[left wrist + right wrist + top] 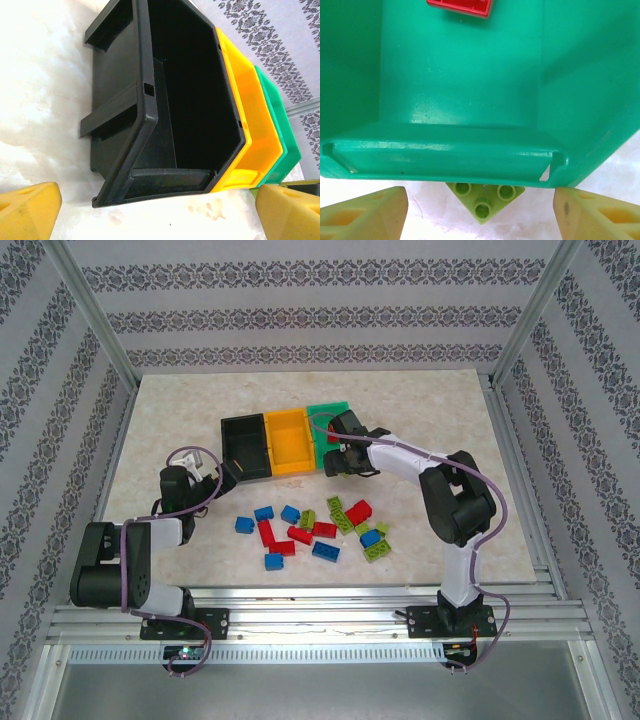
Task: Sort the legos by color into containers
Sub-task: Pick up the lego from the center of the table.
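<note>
Left fingers (27, 210): standing wide apart, gripping nothing, facing the black bin (150, 100).
Right fingers (365, 215): spread open, empty, at the green bin (460, 100) near wall.
Lime brick (482, 200): lying on the surface (432, 215) between the right fingers.
Red brick (462, 6): lying inside the green bin.
Other legos (310, 525): lying loose on open surface.

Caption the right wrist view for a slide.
Open right tool frames a lime brick outside the green bin; red brick inside.
</note>
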